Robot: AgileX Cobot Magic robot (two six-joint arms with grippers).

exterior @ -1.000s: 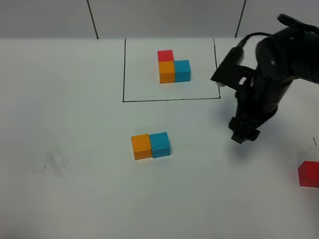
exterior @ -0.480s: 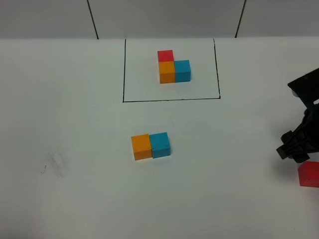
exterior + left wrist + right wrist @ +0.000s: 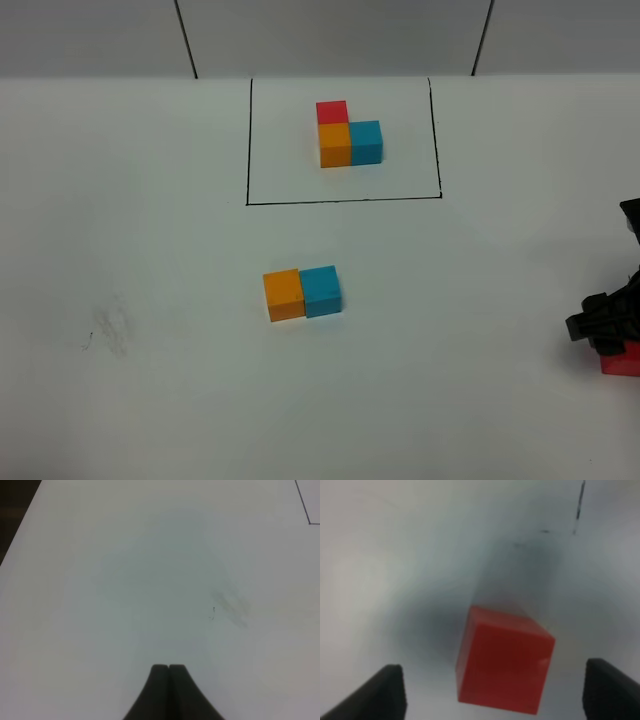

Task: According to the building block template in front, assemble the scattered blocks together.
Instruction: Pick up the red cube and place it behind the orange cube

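Nothing written, numbered or signed can be read. The red cube (image 3: 505,667) between the right fingers (image 3: 380,695) has plain faces. The bench (image 3: 125,580) beyond the left fingers (image 3: 157,695) bears only smudges (image 3: 232,605), small dark marks and a corner of the black frame.

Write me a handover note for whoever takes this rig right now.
Left gripper: shut, empty, above the table.
Right gripper: open, jaws either side of the red cube at the right edge, not closed on it.
Template: red-orange-blue L inside the black frame, far side.
Done: orange cube and light blue cube touching side by side, mid-table.
Left: grip the red cube, set it against the orange cube's far side, as in the template.
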